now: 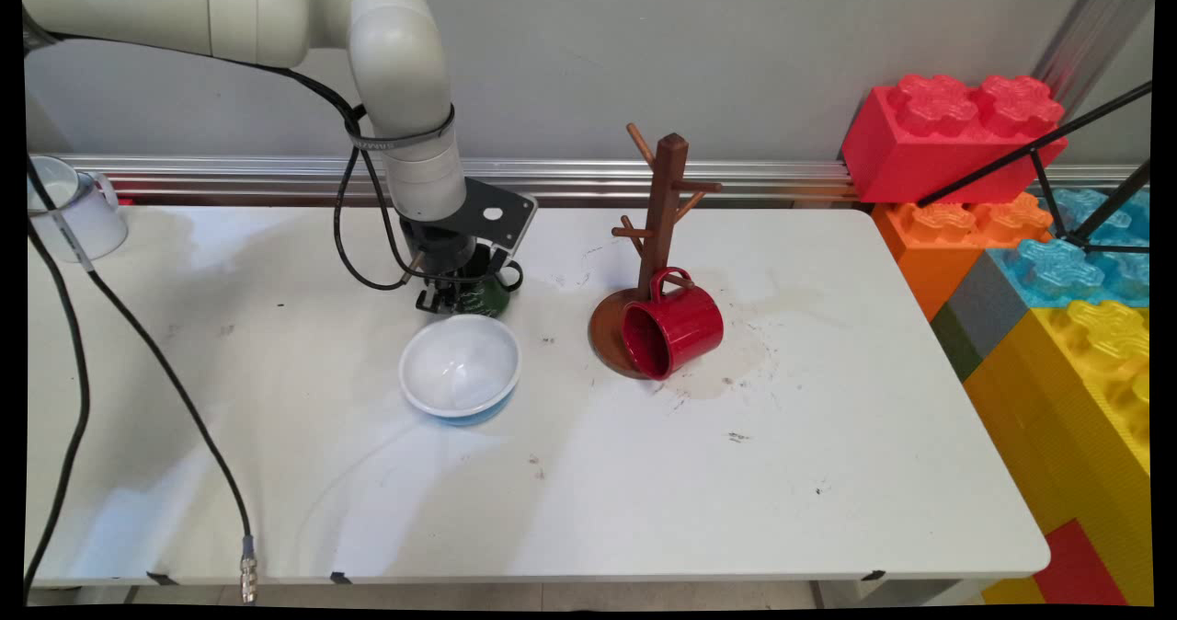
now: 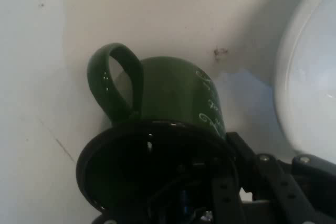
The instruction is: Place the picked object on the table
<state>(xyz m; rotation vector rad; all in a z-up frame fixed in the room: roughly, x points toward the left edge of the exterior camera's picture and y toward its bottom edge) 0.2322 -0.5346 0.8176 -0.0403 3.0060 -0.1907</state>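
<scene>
My gripper (image 1: 451, 296) is low over the table behind the white bowl (image 1: 460, 367), at a dark green mug (image 1: 489, 296). In the hand view the green mug (image 2: 178, 93) fills the middle, its handle to the upper left and its dark mouth towards the camera. One finger reaches inside the mouth and the other linkage lies against the outside of the wall, so the gripper (image 2: 220, 182) is shut on the mug's rim. The bowl's rim (image 2: 294, 93) shows at the right edge, close to the mug.
A brown wooden mug tree (image 1: 664, 206) stands right of centre, with a red mug (image 1: 676, 326) hanging by its handle from a branch. A white mug (image 1: 78, 211) sits at the far left. Big toy bricks (image 1: 1011, 234) border the right edge. A black cable (image 1: 165, 372) hangs across the left.
</scene>
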